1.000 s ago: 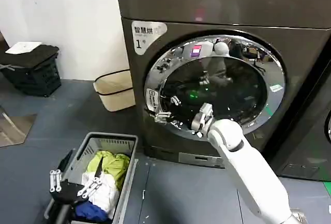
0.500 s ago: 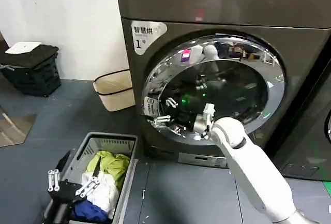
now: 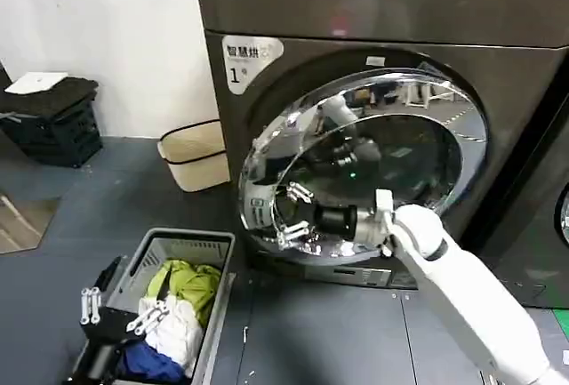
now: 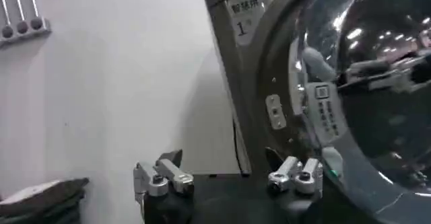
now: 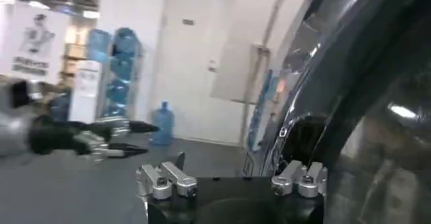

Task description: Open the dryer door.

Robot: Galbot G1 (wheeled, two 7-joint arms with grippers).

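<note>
door [image 3: 373,149] on the dryer [image 3: 356,20] is partly swung out, its left edge off the front, hinge side on the right; chrome rim and dark glass tilted toward the left. white "1" label [image 3: 252,56] at upper left of the dryer front.

right gripper [image 3: 292,216] sits at the lower left of the door rim, fingers spread, one finger above and one below, tips against the chrome rim; can't tell if it actually clamps the edge. white right arm [image 3: 462,287] runs up from lower right. in the right wrist view the right gripper [image 5: 232,178] has its fingers apart with the curved door edge [image 5: 337,84] close beside it.

left gripper [image 3: 120,309] is parked low at the left, fingers apart, holding nothing, over the near left corner of the basket [image 3: 218,252] with clothes [image 3: 187,292]. left wrist view: left gripper [image 4: 229,178] released, dryer [image 4: 249,64] and door [image 4: 363,91] ahead of it.

beige bin [image 3: 196,154] stands by the wall left of the dryer, black crate [image 3: 53,118] further left.
</note>
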